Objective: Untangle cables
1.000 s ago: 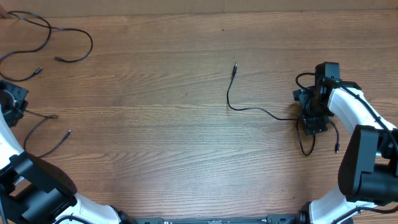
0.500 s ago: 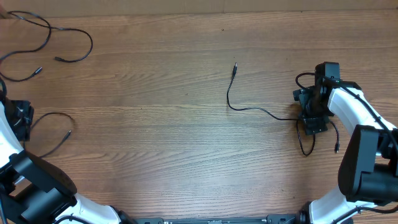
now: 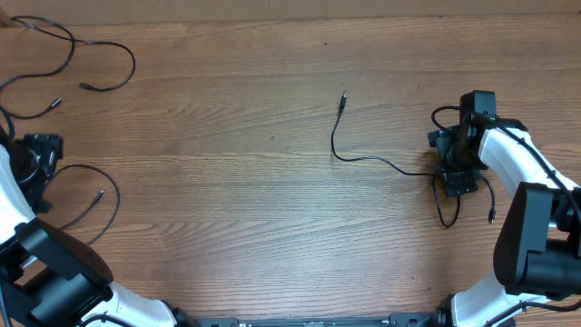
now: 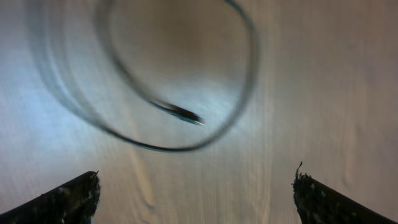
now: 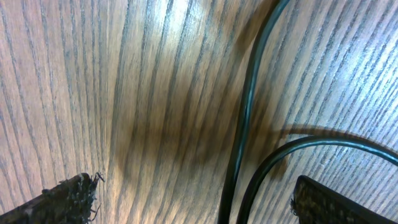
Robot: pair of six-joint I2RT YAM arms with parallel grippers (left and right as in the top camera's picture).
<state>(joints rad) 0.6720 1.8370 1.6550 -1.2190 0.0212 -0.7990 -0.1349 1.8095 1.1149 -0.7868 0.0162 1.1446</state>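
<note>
Wood counter (image 3: 236, 227) bore corner cable (image 3: 134, 65), looped at far left. Left cable (image 3: 117, 195) curled just beside left fingers (image 4: 68, 199), spread wide, grasping nothing. Centre cable (image 3: 363, 161) ran rightward, passed between right fingers (image 5: 68, 196), likewise spread wide, not clamping it.

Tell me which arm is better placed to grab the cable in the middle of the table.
Right: the right fingers stand open astride the middle cable; the left fingers are at the far left.
</note>
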